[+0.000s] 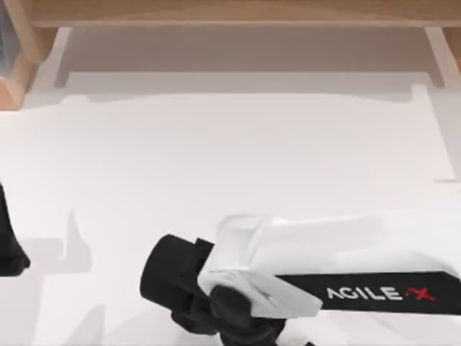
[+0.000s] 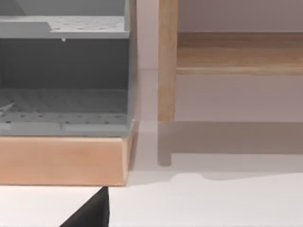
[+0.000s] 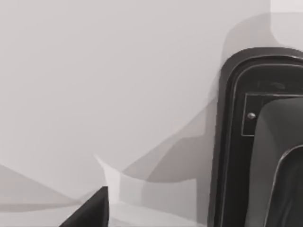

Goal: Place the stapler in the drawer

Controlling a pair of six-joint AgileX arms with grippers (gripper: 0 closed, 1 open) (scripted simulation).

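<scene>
The stapler (image 3: 258, 142) lies on the white table, seen close up in the right wrist view as a black oblong body with a rounded end and a small rivet. My right gripper (image 1: 176, 277) hangs low over the table's front middle, right beside the stapler, and its arm covers the stapler in the top view. A black corner of that gripper (image 3: 90, 213) is apart from the stapler. My left arm (image 1: 9, 245) is parked at the table's left edge. I cannot make out the drawer.
A wooden frame (image 1: 238, 13) runs along the back of the table. At the back left a grey perforated shelf unit (image 2: 66, 71) stands on a wooden base (image 2: 61, 158), with a wooden post (image 2: 166, 61) beside it. White tabletop (image 1: 238, 158) spreads between the arms and the frame.
</scene>
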